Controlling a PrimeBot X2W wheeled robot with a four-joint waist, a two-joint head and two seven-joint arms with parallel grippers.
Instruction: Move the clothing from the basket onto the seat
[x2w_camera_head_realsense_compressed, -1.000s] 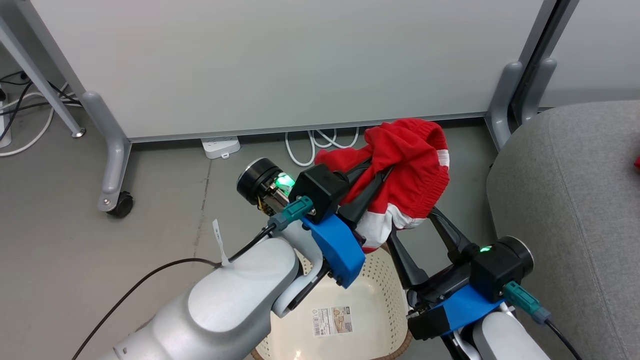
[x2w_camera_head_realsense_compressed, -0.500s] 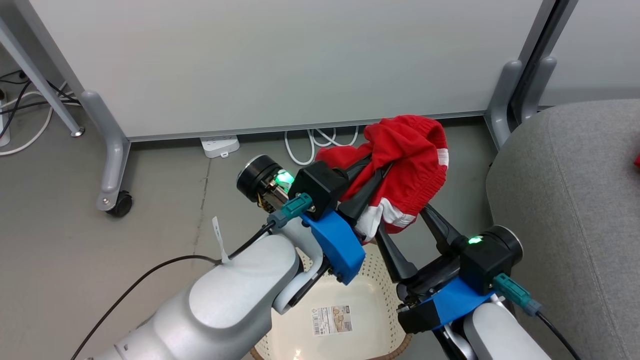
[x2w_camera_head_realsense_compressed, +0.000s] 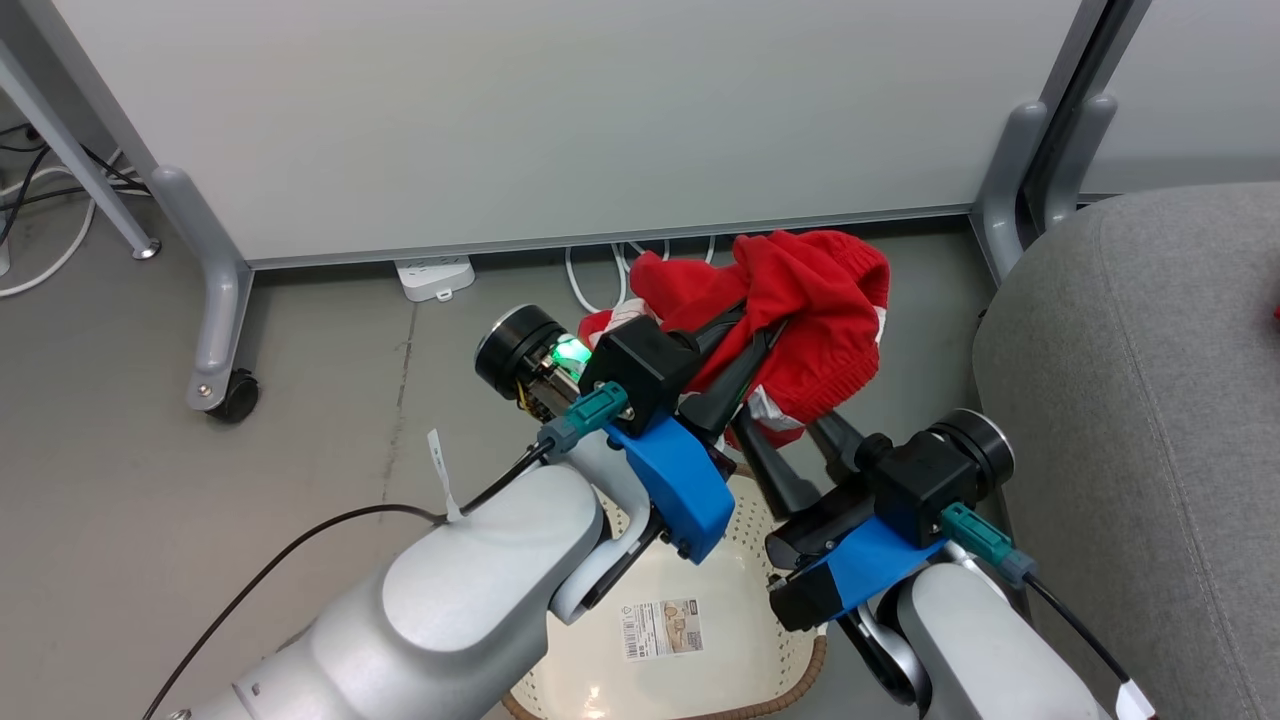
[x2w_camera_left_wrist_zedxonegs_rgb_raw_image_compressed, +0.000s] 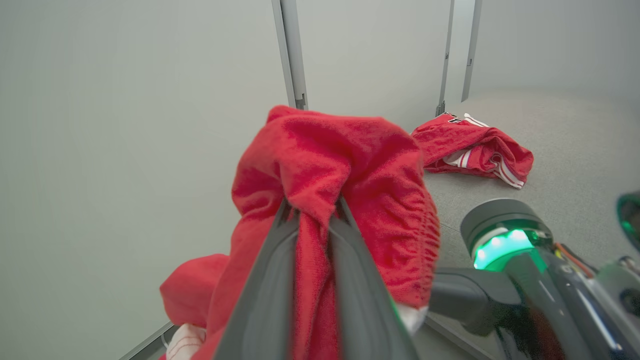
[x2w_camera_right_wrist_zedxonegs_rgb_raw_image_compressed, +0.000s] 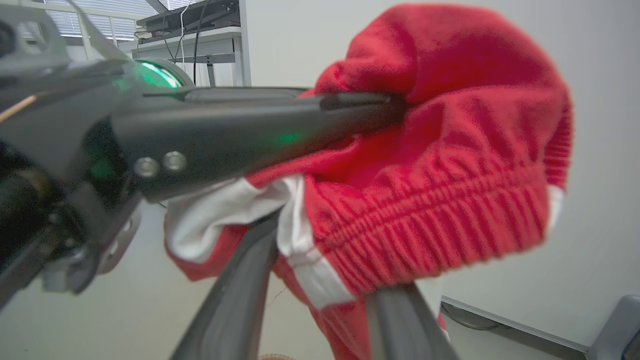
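Above the basket (x2w_camera_head_realsense_compressed: 730, 585), the right gripper (x2w_camera_head_realsense_compressed: 792, 437) has advanced since the earlier frame. Its jaws stand wide beneath the white-trimmed hem of the clothing (x2w_camera_head_realsense_compressed: 820, 300). The left gripper (x2w_camera_head_realsense_compressed: 757, 335) clamps the upper fold, beside the seat (x2w_camera_head_realsense_compressed: 1130, 400).

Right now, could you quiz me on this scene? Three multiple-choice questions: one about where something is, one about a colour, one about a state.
1. Where does the loose red garment lie?
A. On a shelf
B. On a hook
C. On the grey seat

2. What colour are the panels on the held red garment?
A. White
B. Yellow
C. Black

3. What are the left fingers doing?
A. Spread wide
B. Pinched shut on the held red garment
C. Gripping a bottle

Answers: 1 C, the left wrist view shows it resting on grey upholstery. 2 A, a white patch shows beneath the red fabric. 3 B, fabric is squeezed between them.
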